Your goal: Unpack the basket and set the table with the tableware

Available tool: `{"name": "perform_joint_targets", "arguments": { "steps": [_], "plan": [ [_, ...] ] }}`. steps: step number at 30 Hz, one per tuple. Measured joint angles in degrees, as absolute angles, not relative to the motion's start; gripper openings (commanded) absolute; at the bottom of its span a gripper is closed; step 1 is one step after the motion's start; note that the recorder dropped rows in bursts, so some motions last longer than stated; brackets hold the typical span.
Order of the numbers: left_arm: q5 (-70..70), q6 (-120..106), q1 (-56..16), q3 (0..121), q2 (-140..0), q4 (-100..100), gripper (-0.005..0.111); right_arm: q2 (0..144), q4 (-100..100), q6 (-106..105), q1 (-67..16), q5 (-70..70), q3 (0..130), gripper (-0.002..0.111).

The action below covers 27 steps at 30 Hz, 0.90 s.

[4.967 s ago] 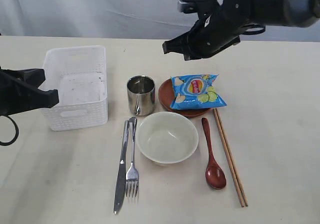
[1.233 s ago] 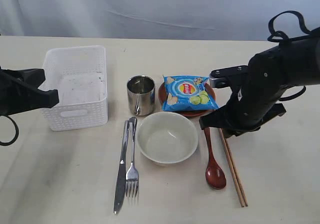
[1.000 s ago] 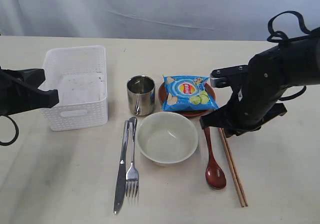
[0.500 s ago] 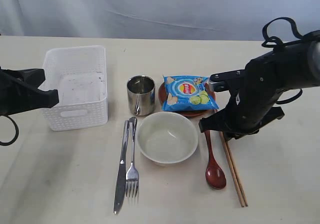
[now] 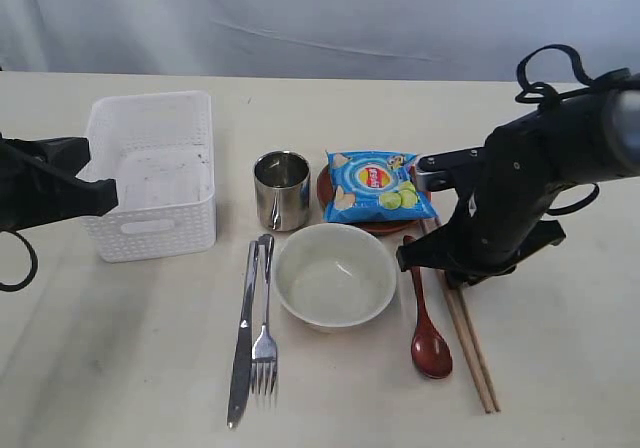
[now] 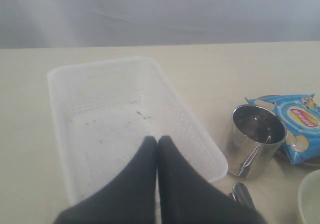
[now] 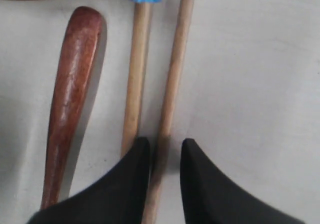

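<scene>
My right gripper (image 7: 165,146) is low over the brown chopsticks (image 5: 472,353) on the table (image 5: 560,368), to the right of the dark red spoon (image 5: 428,338). Its jaws stand slightly apart around one chopstick (image 7: 175,69); the other chopstick (image 7: 135,84) lies just outside them. The cream bowl (image 5: 335,273), steel cup (image 5: 281,188), knife (image 5: 242,348) and fork (image 5: 264,338) sit mid-table. The reddish-brown plate (image 5: 322,193) is mostly covered by a bag. The white basket (image 5: 150,98) holds nothing. My left gripper (image 6: 157,140) hovers shut at the basket's rim (image 6: 190,134).
A blue chip bag (image 5: 378,183) lies on the plate, close behind my right arm. The cup (image 6: 257,139) stands just right of the basket. A pale curtain hangs behind the table's far edge.
My right arm came from high above the plate down to the chopsticks, then edged slightly left over the last second. The left arm has not moved.
</scene>
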<state>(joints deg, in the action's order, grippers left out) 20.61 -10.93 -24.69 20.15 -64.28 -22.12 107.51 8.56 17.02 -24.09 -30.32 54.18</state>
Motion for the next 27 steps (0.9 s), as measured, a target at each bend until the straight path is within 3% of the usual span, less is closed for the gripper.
{"name": "perform_joint_targets", "arguments": {
  "steps": [15, 16, 19, 27],
  "plan": [
    [20.61, -10.93, -24.69, 20.15, -64.28, -22.12, 0.0, 107.57, 8.56, 19.55, -24.09, -32.19, 54.31, 0.022],
    [20.61, -10.93, -24.69, 20.15, -64.28, -22.12, 0.0, 107.57, 8.56, 19.55, -24.09, -32.31, 54.31, 0.021],
    [20.61, -10.93, -24.69, 20.15, -64.28, -22.12, 0.0, 107.57, 8.56, 19.69, -24.09, -32.91, 54.31, -0.001],
    [20.61, -10.93, -24.69, 20.15, -64.28, -22.12, 0.0, 107.57, 8.66, 20.79, -24.09, -34.29, 54.58, 0.0]
  ]
}}
